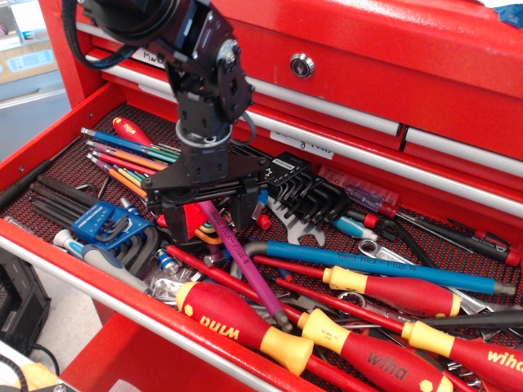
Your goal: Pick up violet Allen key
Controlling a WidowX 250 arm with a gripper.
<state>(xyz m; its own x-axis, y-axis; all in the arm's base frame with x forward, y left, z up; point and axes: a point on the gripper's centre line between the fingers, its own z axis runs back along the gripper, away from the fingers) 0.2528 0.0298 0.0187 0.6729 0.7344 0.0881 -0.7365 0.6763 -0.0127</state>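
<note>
The violet Allen key (pixel 241 261) lies slanted in the open red drawer, its long shaft running from under my gripper down to the right onto the screwdrivers. Its bent upper end is hidden behind the gripper. My black gripper (pixel 208 220) points down into the drawer, open, with one finger (pixel 174 222) left of the key's upper shaft and the other finger (pixel 245 211) right of it. The fingertips are low among the tools. I cannot tell whether they touch the key.
A rainbow set of thin hex keys (pixel 131 163) in red holders lies to the left. A blue hex key holder (pixel 102 220) sits at front left, black key sets (pixel 315 196) behind. A long blue key (pixel 376 265) and red-yellow screwdrivers (pixel 237 322) crowd the front right. Closed drawers (pixel 392 73) rise behind.
</note>
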